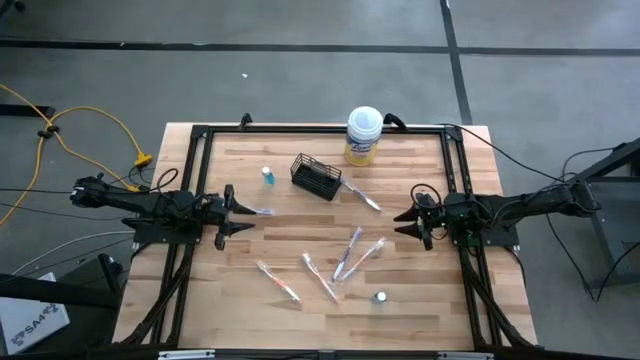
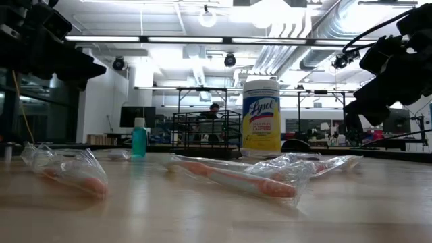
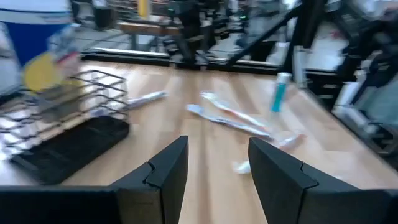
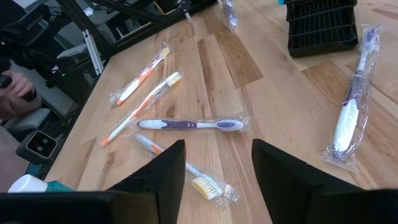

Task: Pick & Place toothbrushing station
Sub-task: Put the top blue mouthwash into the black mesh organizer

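The small black wire-mesh basket (image 1: 316, 177) stands on the wooden table toward the far middle, also seen as the basket (image 3: 68, 124) in the left wrist view. Several wrapped toothbrushes lie flat: one (image 1: 362, 196) beside the basket, a cluster (image 1: 348, 252) at mid-table, two more (image 1: 278, 281) nearer. One white-capped teal bottle (image 1: 267, 176) stands left of the basket; another (image 1: 381, 297) is near the front. My left gripper (image 1: 240, 214) is open at the table's left, pointing level, with a toothbrush (image 1: 258, 211) just ahead. My right gripper (image 1: 408, 222) is open at the right, above bare wood.
A white-lidded, yellow-labelled canister (image 1: 363, 135) stands at the table's far edge behind the basket. A black metal frame (image 1: 200, 135) runs round the table's edges. Bare wood lies between the two grippers and the scattered toothbrushes. Part of a person (image 4: 15, 90) shows beyond the table's edge.
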Controlling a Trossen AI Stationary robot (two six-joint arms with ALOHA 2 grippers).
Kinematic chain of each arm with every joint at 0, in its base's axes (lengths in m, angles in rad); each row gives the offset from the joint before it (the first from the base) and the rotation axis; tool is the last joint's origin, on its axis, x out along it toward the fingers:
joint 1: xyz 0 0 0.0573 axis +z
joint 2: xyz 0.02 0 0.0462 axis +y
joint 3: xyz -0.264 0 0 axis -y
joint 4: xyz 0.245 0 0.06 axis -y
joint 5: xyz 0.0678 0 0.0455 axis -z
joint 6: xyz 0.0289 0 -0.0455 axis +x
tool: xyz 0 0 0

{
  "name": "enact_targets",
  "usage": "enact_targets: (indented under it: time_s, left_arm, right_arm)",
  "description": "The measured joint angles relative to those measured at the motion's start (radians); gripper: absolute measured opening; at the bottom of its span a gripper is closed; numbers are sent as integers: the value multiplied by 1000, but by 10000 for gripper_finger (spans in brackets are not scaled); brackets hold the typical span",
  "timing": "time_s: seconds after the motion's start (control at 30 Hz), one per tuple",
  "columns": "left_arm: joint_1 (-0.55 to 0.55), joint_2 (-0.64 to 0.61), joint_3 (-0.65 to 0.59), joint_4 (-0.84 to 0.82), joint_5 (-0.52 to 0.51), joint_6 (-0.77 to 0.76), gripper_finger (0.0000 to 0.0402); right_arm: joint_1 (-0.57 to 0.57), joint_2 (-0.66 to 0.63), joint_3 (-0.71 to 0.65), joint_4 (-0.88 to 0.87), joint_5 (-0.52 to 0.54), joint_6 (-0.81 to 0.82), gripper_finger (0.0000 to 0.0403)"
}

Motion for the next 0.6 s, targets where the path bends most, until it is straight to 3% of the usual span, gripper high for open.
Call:
enact_targets:
  time_s: [0.17,0.27,0.5,0.6]
  left_arm:
    - [0,32,147,-207,-151,136,163]
    - [7,117,240,-308,-233,146,163]
    - [110,412,378,-281,-263,110,163]
    - [189,557,456,-293,-213,79,163]
  right_arm:
    - [0,0,0,0,0,0,176]
    - [0,0,0,0,0,0,176]
    - [0,0,0,2,0,0,176]
    - [0,0,0,2,0,0,176]
